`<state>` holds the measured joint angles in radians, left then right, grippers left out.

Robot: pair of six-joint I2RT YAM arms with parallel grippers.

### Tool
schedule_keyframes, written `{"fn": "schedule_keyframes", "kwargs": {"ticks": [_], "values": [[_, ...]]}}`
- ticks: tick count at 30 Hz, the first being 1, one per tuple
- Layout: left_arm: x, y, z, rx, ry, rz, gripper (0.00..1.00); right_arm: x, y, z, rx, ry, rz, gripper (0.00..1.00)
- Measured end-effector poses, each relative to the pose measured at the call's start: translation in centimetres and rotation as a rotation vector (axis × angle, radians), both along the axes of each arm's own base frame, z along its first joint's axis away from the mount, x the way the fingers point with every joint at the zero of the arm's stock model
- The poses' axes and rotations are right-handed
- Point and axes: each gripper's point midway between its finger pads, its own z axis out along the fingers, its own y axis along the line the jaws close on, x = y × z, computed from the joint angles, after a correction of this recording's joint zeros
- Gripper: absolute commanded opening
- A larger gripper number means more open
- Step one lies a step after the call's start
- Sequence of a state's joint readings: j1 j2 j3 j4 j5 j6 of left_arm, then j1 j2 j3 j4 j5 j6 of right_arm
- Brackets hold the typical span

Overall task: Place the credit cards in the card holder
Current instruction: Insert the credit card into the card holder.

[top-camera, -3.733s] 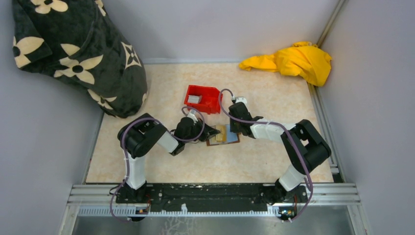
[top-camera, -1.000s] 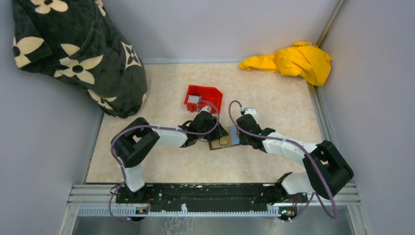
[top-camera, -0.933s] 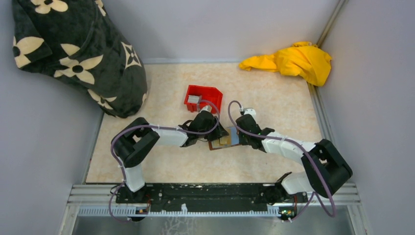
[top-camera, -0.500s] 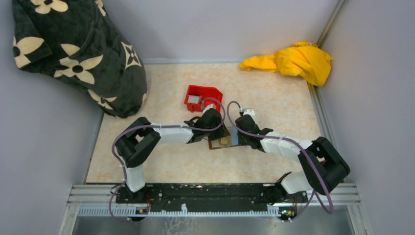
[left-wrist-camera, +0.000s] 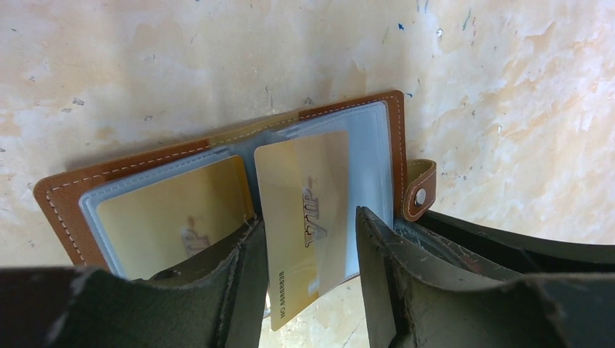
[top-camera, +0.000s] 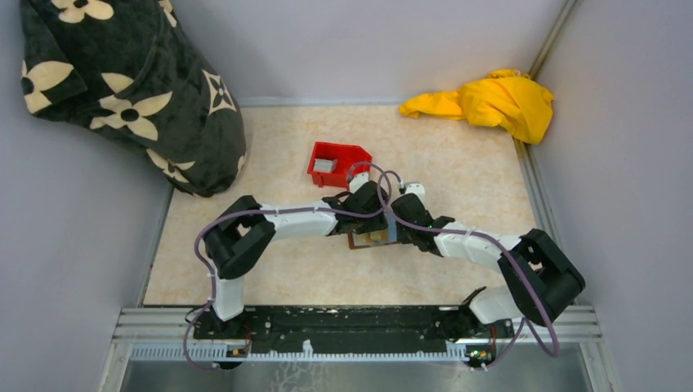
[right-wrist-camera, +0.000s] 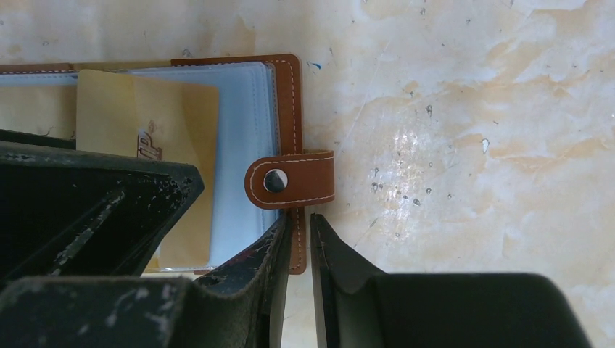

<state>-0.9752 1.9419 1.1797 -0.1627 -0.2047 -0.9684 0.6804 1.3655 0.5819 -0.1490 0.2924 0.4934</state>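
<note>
The card holder (top-camera: 369,238) lies open on the table, brown with clear sleeves (left-wrist-camera: 217,148) (right-wrist-camera: 286,94). One gold credit card (left-wrist-camera: 170,214) sits in its left sleeve. A second gold card (left-wrist-camera: 304,192) (right-wrist-camera: 181,123) is partly inside the right sleeve, its near end sticking out. My left gripper (left-wrist-camera: 306,221) (top-camera: 372,214) is open around that end, with a gap at the right finger. My right gripper (right-wrist-camera: 299,217) (top-camera: 400,222) straddles the holder's right edge below the snap tab (right-wrist-camera: 290,180), jaws a narrow slit apart, inner finger on the sleeve.
A red bin (top-camera: 350,155) behind the holder has pale cards (top-camera: 325,166) in it. A yellow cloth (top-camera: 490,102) lies at the back right and a black flowered blanket (top-camera: 131,82) at the back left. Grey walls enclose the table.
My left arm has reached further right over the holder and its jaws have widened off the gold card. The right gripper has stayed at the holder's right edge.
</note>
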Motion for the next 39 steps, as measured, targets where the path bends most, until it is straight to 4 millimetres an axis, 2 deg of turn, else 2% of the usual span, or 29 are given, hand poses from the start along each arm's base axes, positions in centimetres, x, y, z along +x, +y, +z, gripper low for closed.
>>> {"fn": "schedule_keyframes", "kwargs": {"ticks": [15, 28, 39], "values": [[-0.2, -0.2, -0.5, 0.138, -0.004, 0.005, 0.57, -0.1, 0.4, 0.0, 0.042, -0.021, -0.004, 0.2], [-0.4, -0.3, -0.5, 0.178, 0.008, 0.001, 0.58, -0.7, 0.6, 0.0, 0.07, -0.008, 0.0, 0.21], [-1.2, 0.9, -0.3, 0.183, 0.001, 0.004, 0.59, -1.7, 1.7, 0.0, 0.089, 0.012, 0.046, 0.21]]}}
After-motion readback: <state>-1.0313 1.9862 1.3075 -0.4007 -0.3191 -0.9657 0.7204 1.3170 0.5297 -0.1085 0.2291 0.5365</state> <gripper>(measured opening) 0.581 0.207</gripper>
